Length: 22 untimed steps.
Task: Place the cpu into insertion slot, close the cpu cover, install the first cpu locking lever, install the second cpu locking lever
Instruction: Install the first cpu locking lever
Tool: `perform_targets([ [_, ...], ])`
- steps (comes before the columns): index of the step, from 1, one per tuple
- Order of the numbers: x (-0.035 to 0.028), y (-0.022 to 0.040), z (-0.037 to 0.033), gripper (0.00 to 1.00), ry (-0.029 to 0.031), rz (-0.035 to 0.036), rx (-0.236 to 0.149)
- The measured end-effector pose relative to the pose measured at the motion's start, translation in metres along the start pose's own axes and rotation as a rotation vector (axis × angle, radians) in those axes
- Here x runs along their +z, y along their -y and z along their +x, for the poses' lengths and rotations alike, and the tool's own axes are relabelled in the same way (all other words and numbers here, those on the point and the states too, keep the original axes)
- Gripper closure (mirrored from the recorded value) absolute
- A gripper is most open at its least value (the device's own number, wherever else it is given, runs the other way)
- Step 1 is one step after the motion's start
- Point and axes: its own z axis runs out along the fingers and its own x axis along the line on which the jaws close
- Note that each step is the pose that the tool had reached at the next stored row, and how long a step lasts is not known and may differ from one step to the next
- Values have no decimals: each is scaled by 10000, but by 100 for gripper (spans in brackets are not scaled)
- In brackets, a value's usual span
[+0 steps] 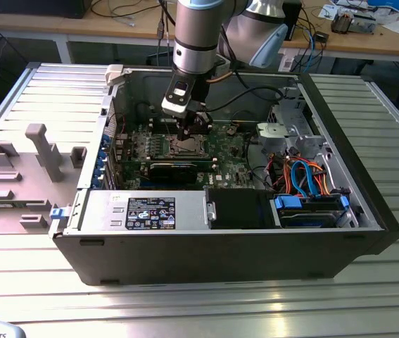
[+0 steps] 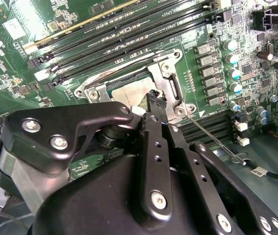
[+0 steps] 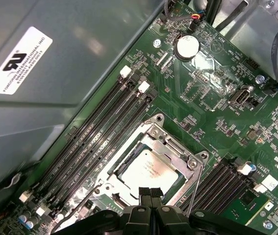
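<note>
Exterior view, arm: the gripper hangs low inside the open case, right over the slot.
Exterior view, surface: the case sits on a ribbed metal table, with grey fixtures at the exterior view's left.
Exterior view, room: a wooden bench strewn with cables stands behind.
Second wrist view, parts: the cpu lies in the slot, and the cover appears down around it.
Second wrist view, lever: a thin wire lever juts away from the slot, seemingly unlatched.
First wrist view, gripper: the tips are pressed together with nothing seen between them, at the cover's edge.
Step, judged: seating the cover or working the first lever; which one cannot be told.
Technique: bear on metal only, keep off the cpu face, and move slowly.
</note>
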Motion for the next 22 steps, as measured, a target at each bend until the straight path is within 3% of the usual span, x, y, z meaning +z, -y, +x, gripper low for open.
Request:
perform_targets([
  [22,0,0,0,89,18,7,-267],
])
